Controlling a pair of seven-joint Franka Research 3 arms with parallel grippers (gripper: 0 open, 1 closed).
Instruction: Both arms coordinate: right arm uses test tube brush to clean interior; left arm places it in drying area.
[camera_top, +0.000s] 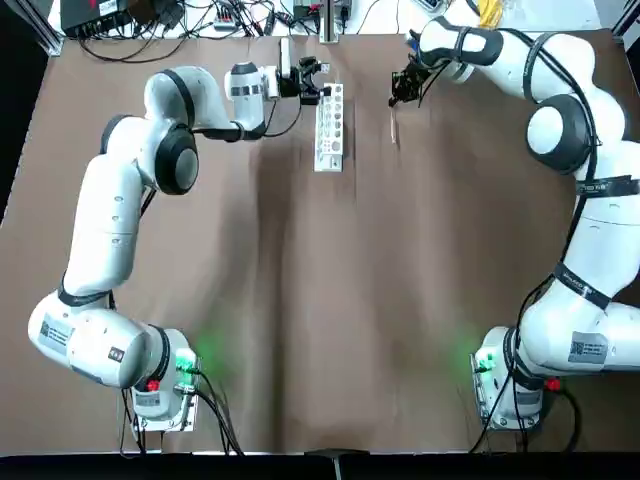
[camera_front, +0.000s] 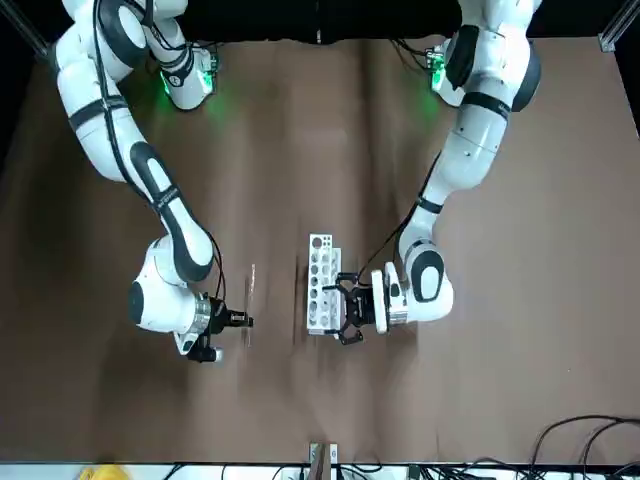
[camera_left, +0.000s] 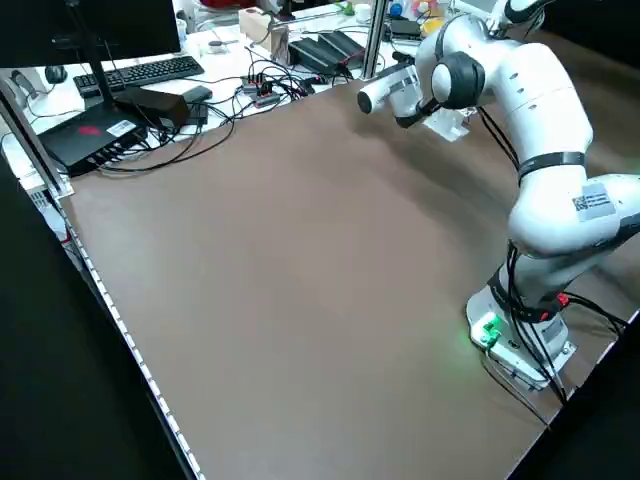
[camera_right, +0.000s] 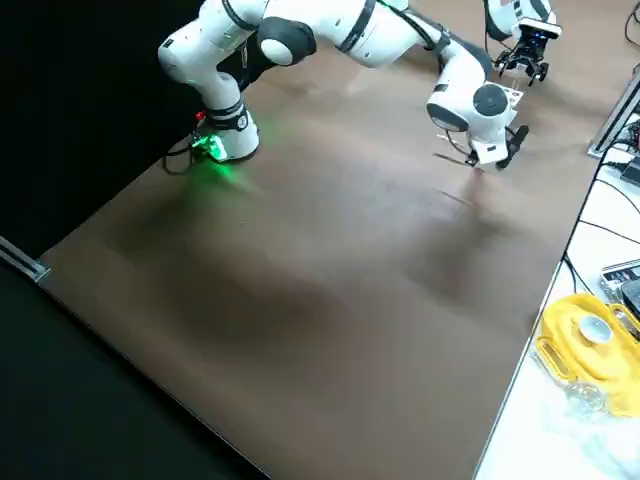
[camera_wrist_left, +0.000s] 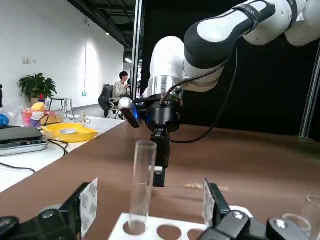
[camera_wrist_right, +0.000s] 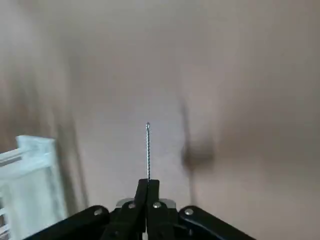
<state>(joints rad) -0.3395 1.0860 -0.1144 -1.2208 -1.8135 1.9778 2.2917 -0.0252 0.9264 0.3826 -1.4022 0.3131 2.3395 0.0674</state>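
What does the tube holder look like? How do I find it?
Look at the far middle of the brown table. The rack is the small white block by the left gripper, the only thing dotted with round holes; the brush nearby is just a thin wire.

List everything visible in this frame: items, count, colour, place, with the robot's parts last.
Test tube rack: one, white, far centre of the brown table.
Test tubes: at least two, clear, one upright in a rack hole.
Test tube brush: one, thin, pale, held by the right gripper.
Yellow object: one, beside the table.
Keyboard and cables: black, beyond the table edge.
Person: one, seated in the background.
Left gripper: black, open, at the rack.
Right gripper: black, shut on the brush, right of the rack.
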